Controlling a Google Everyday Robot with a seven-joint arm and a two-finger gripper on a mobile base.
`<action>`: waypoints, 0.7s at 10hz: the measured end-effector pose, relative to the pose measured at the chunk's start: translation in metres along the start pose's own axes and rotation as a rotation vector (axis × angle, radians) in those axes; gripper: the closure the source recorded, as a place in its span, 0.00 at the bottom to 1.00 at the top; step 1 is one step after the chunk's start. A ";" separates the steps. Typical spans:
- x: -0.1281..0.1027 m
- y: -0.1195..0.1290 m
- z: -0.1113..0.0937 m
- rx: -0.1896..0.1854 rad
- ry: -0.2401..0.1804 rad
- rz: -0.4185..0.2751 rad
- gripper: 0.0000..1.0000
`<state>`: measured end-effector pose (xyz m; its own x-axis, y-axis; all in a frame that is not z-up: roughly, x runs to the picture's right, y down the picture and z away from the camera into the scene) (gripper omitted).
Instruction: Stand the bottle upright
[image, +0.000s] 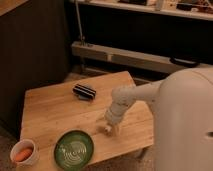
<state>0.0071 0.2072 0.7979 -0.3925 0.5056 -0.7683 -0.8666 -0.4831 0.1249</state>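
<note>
My gripper (111, 125) is down at the wooden table (55, 112), near its front edge and just right of the green plate (74, 149). A small whitish object, seemingly the bottle (106, 129), shows at the gripper's tip close to the tabletop. It is mostly hidden by the gripper, and I cannot tell whether it stands or lies. The white arm (131, 96) reaches in from the right.
A black ribbed cylinder (85, 91) lies at the back middle of the table. A white bowl (23, 153) holding something orange stands at the front left corner. My white body (185, 125) fills the right side. A dark shelf unit stands behind.
</note>
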 end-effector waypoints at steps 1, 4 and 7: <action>0.005 0.002 0.000 0.013 -0.005 -0.019 0.20; 0.012 0.000 0.005 0.060 -0.031 -0.040 0.20; 0.011 -0.001 0.013 0.072 -0.026 -0.021 0.25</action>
<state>-0.0003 0.2223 0.7973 -0.3816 0.5338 -0.7546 -0.8941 -0.4202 0.1549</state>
